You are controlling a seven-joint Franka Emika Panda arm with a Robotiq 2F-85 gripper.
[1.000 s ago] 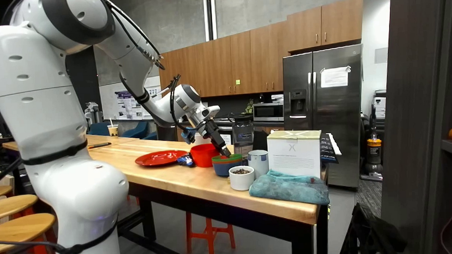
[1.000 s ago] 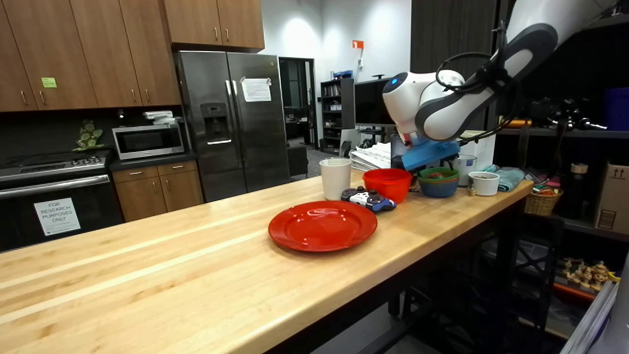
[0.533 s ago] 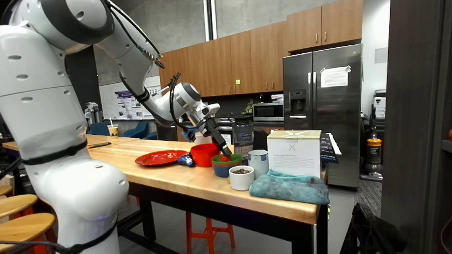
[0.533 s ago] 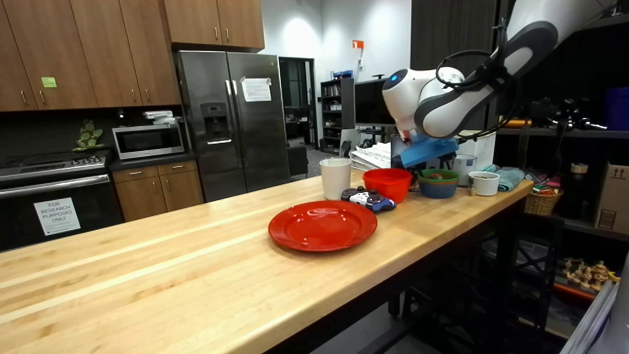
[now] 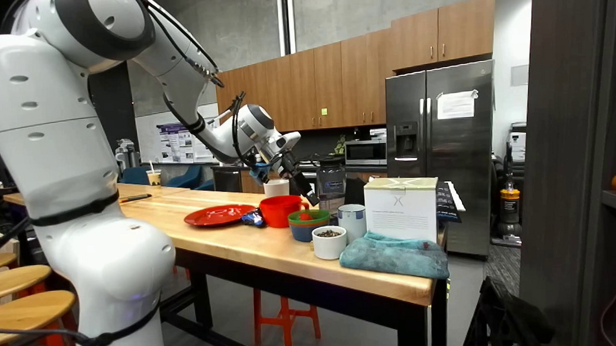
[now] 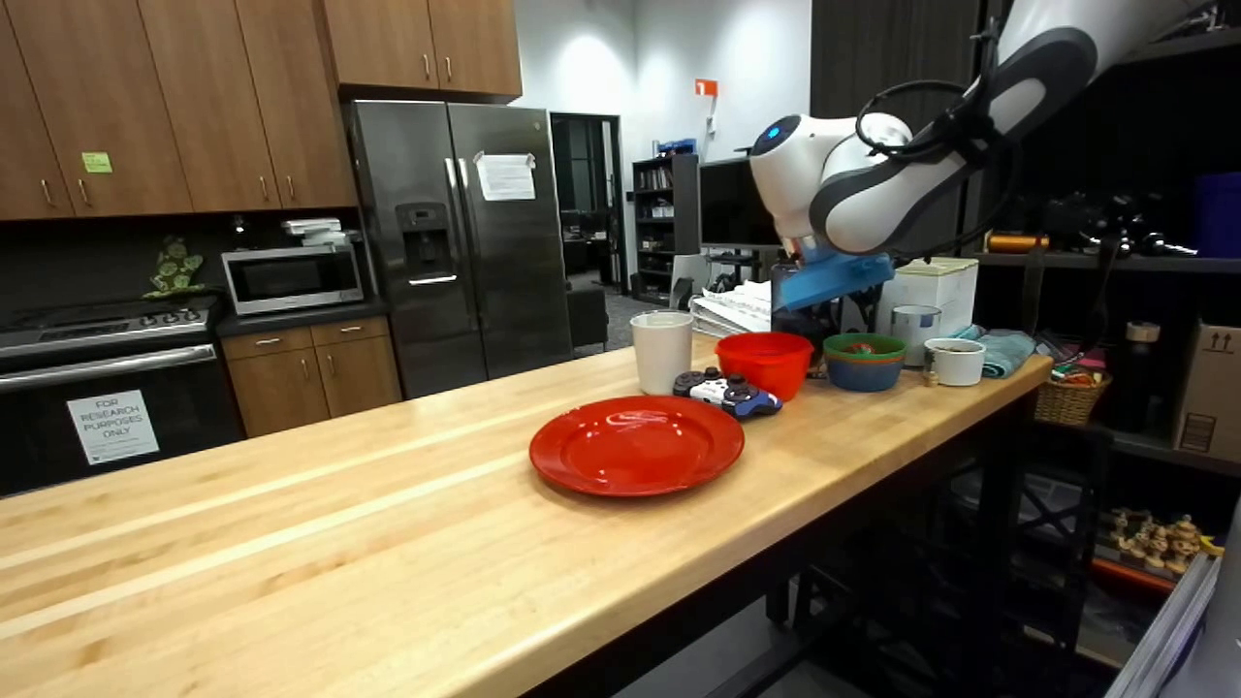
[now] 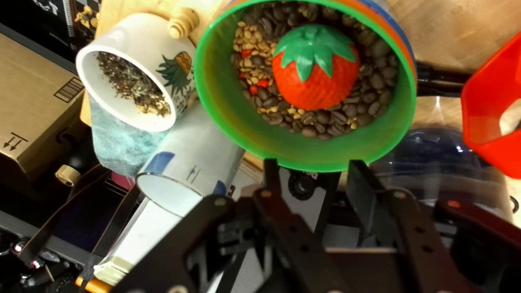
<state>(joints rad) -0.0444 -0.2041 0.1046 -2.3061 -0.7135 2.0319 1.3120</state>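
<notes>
In the wrist view, the gripper (image 7: 313, 165) is being held, jaws apart, near a green bowl (image 7: 222, 91). Inside the bowl, at twelve o'clock from the gripper, a strawberry (image 7: 315, 67) is being borne on coffee beans (image 7: 338, 118). A tall mug (image 7: 203, 142) is being seen at nine o'clock, a red pot (image 7: 484, 91) at two. Farther off, at eight in an exterior view, a red plate (image 6: 635, 451) is being shown.

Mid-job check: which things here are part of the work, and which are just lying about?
Likely in the job, nearest the open tool:
strawberry
green bowl holding it
coffee beans

Seemingly just lying about:
red plate
game controller
teal cloth
white box
</notes>
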